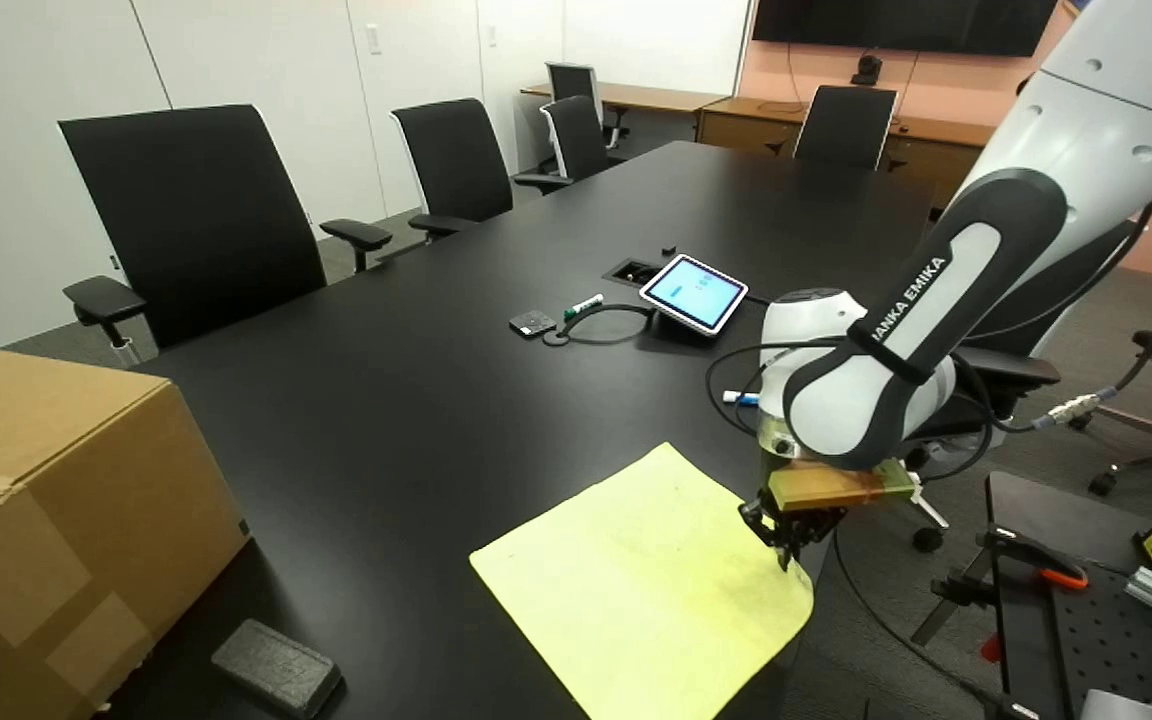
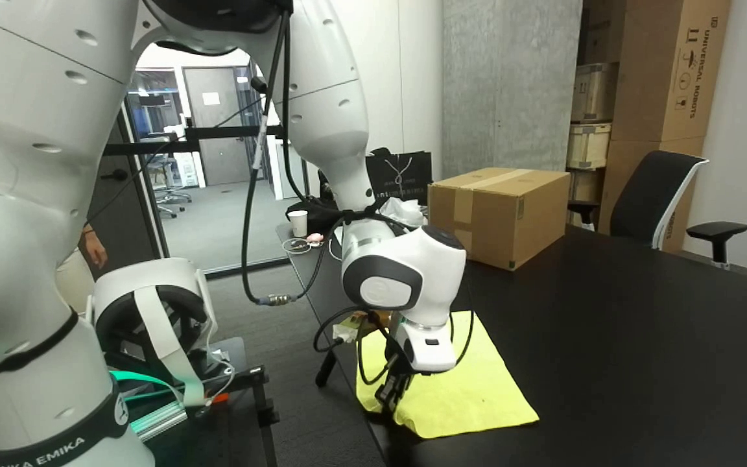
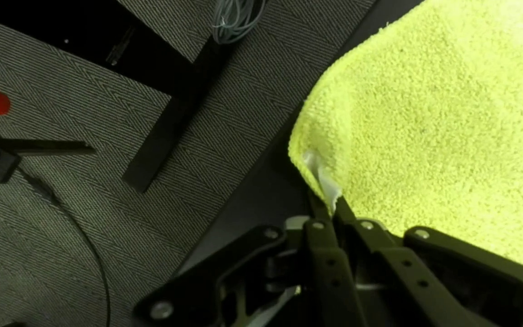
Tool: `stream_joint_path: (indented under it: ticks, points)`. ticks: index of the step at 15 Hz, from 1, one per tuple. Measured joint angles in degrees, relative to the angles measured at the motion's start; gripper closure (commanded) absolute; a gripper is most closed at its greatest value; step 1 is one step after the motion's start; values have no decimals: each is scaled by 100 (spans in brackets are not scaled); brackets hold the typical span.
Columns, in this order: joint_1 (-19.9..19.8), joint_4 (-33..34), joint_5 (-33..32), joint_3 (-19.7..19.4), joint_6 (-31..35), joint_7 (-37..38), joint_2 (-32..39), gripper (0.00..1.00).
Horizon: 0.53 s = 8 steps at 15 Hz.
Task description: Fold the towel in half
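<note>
Pinching one yellow towel (image 1: 651, 590), one claw (image 3: 329, 206)

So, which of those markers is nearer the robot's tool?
The blue marker, partly hidden behind the arm; the green marker lies farther from the tool.

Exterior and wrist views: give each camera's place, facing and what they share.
In an exterior view: raised, facing along the table toward the wall screen; gripper and part of the arm show.
In an exterior view: close beside the arm, facing the cardboard box; arm and gripper show.
Wrist view: behind the gripper, facing down at towel and floor; only gripper shows.
All three share towel and gripper.
</note>
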Motion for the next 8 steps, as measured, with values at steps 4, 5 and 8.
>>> stream_joint_path:
  ticks: [4,5,8]
  points:
    - [-61,97,21,5,-427,-25,-51,92]
    - [-83,179,35,5,-564,-25,-61,92]
    - [-158,556,67,-2,-1056,-24,-125,93]
